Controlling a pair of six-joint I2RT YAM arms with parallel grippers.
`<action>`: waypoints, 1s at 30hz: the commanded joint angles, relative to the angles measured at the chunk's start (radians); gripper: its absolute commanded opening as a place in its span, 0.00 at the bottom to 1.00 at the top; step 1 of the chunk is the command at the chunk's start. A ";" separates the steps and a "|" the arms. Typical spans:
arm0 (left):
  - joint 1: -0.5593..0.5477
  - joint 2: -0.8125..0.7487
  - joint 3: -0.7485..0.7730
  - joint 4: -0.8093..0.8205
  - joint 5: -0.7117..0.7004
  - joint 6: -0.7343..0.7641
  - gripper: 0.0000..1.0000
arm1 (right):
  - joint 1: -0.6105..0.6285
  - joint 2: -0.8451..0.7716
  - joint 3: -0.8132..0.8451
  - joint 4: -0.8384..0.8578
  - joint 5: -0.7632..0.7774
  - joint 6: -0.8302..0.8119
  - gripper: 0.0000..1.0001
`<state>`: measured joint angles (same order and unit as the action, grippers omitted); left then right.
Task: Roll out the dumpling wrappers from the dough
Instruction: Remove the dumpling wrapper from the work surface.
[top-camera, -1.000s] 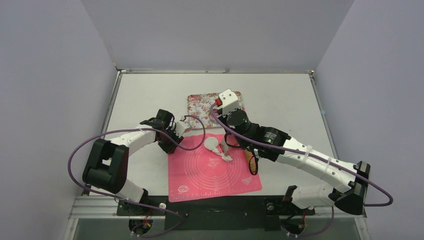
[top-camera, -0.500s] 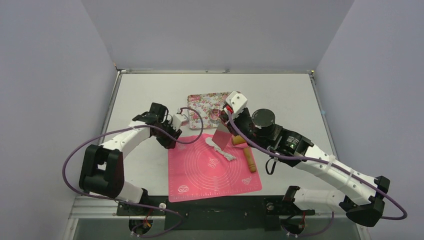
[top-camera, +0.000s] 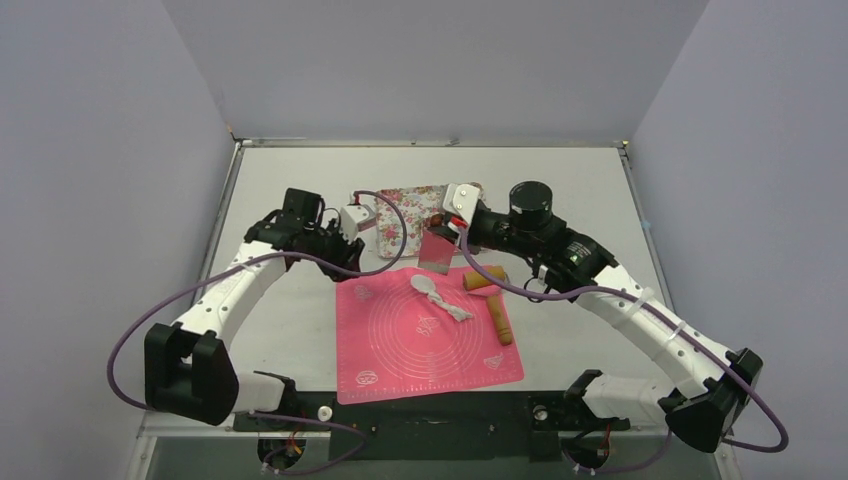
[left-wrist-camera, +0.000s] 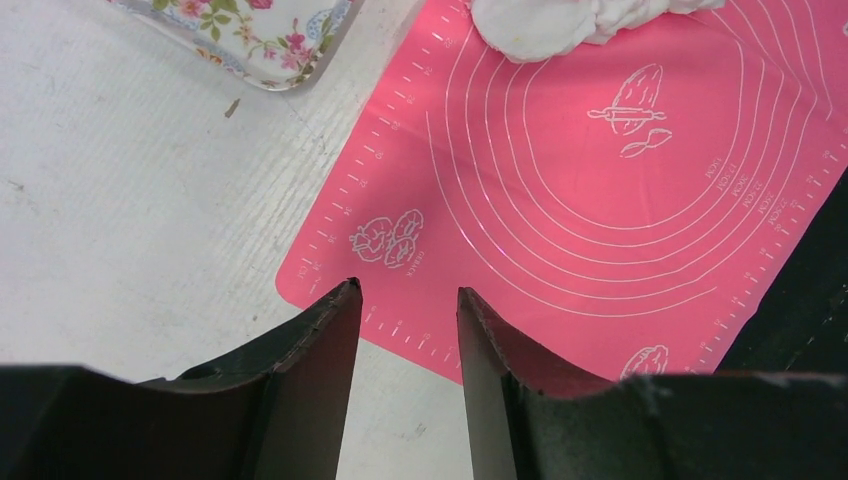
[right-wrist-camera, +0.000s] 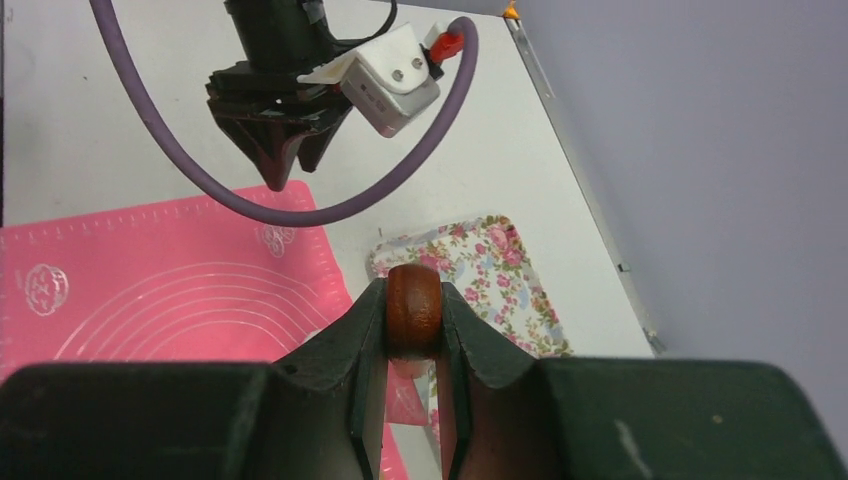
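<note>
A round white dumpling wrapper (top-camera: 424, 285) lies on the pink mat (top-camera: 430, 345), touching a ragged strip of dough (top-camera: 452, 309). Both show at the top of the left wrist view, the wrapper (left-wrist-camera: 528, 25) beside the dough (left-wrist-camera: 640, 12). My right gripper (top-camera: 455, 230) is shut on the brown wooden handle (right-wrist-camera: 414, 305) of a scraper, whose metal blade (top-camera: 437, 250) hangs over the mat's far edge near the tray. My left gripper (top-camera: 348, 255) is open and empty, above the table at the mat's far left corner (left-wrist-camera: 330, 270).
A floral tray (top-camera: 405, 212) stands just behind the mat and shows in the right wrist view (right-wrist-camera: 490, 270). A wooden rolling pin (top-camera: 498, 315) lies on the mat's right side. Purple cables loop beside both arms. Grey walls surround the table.
My right gripper has lifted the scraper off the dough and swung it back towards the tray. My left arm has drawn back and to the left, off the mat.
</note>
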<state>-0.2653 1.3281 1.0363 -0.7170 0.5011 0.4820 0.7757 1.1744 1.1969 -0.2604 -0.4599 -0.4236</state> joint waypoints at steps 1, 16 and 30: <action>-0.010 0.055 -0.045 0.016 0.015 -0.003 0.39 | -0.081 -0.035 0.022 0.055 -0.207 -0.132 0.00; -0.082 0.191 -0.271 0.130 -0.401 0.110 0.43 | -0.139 -0.029 -0.044 0.055 -0.360 -0.176 0.00; 0.022 0.066 -0.341 0.004 -0.414 0.176 0.42 | -0.148 -0.033 -0.090 0.021 -0.486 -0.264 0.00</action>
<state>-0.2554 1.4357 0.7395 -0.6178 0.1326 0.6243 0.6338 1.1553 1.0859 -0.2935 -0.8467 -0.6365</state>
